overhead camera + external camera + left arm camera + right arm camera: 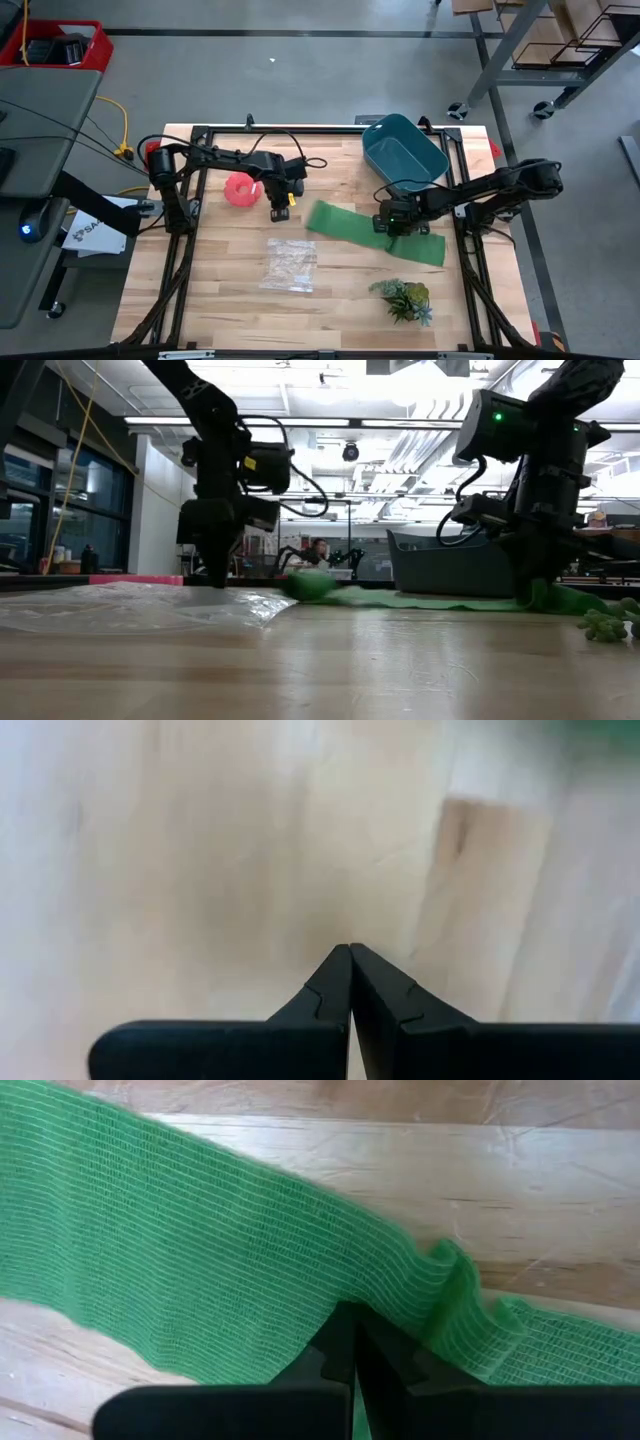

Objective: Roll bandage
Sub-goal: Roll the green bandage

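Observation:
The bandage (375,235) is a long green fabric strip lying flat on the wooden table, slanting from its left end (318,215) toward the right edge; it also shows in the low view (430,600). My right gripper (352,1318) is shut, pointing down onto the strip near its middle (392,226). My left gripper (350,950) is shut with nothing between its fingers. It points down over bare wood just left of the strip's left end (281,212). My right gripper comes from above, pointing steeply down, with its shut fingertips (338,1332) set on the bandage's top face near one long edge (300,1310). The cloth puckers into a small ridge (455,1275) beside the tips. The strip lies on the table.
A pink roll (240,190) lies behind my left gripper. A teal tub (403,150) stands at the far right, a clear plastic bag (290,265) lies near the table's middle, and a leafy sprig (403,300) lies near the front right.

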